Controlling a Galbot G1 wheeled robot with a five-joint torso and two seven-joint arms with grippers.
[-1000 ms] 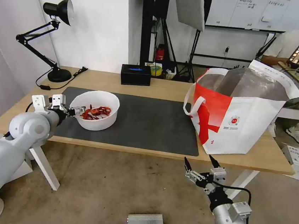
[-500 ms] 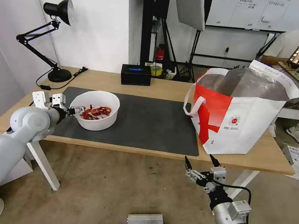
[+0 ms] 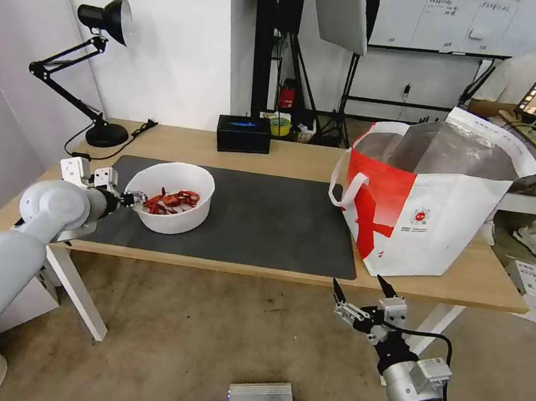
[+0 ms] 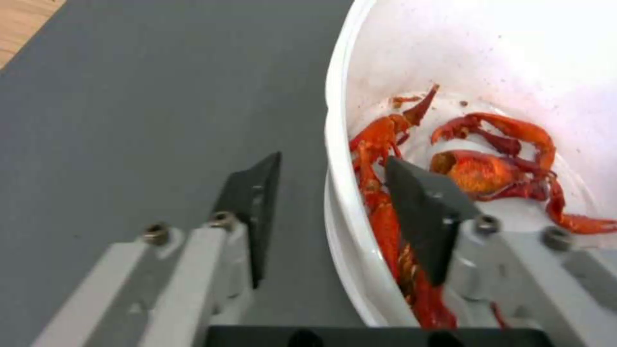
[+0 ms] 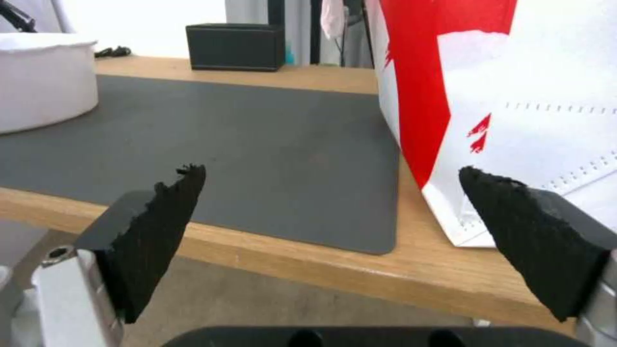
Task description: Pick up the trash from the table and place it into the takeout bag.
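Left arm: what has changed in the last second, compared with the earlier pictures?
The left arm's elbow has swung up and toward the table. The left gripper has stayed at the bowl's near-left rim, one finger inside and one outside, jaws not yet closed on it. The bowl, the bag and the right gripper, open below the table edge, stayed where they were.

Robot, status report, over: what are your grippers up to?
Left gripper open, straddling bowl rim, not yet closed. Right gripper open, parked below table edge. Bag stands open on the right; path over mat unobstructed.
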